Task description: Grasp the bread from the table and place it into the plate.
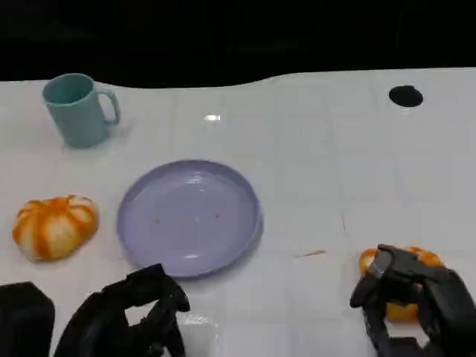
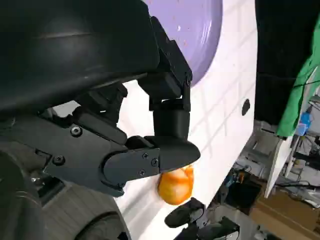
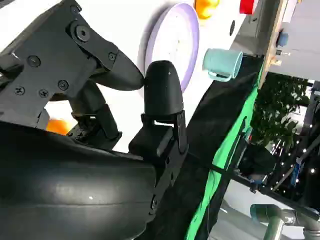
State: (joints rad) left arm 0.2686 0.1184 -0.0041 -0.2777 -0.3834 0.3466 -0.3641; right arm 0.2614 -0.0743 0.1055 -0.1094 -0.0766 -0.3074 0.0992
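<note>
— Two orange-and-white buns sit on the table, and we count both as bread: one bun near the left edge, the other bun near the front right corner, half hidden under our right hand.

— Which one are we going for?

— We judge it is the right one. Our right hand sits over it with its fingers curled in the air above it, so it looks like the start of a grasp. The fingers do not yet press on the bun or cage it. It rests on the table, not lifted.

— And the left hand?

— Our left hand waits at the front edge, just in front of the plate. Its fingers curl loosely and hold nothing. We think it stays low there to keep out of the way.

— Where does the bread have to go?

— Into the purple plate, which lies in the middle of the table, between the two buns. Nothing lies in it yet. The right bun is well apart from it, so we need to lift and carry it toward the left.

— Anything in the path?

— A teal mug stands near the far left corner, behind the plate, away from the route. A small dark spot marks the far right side.
</note>
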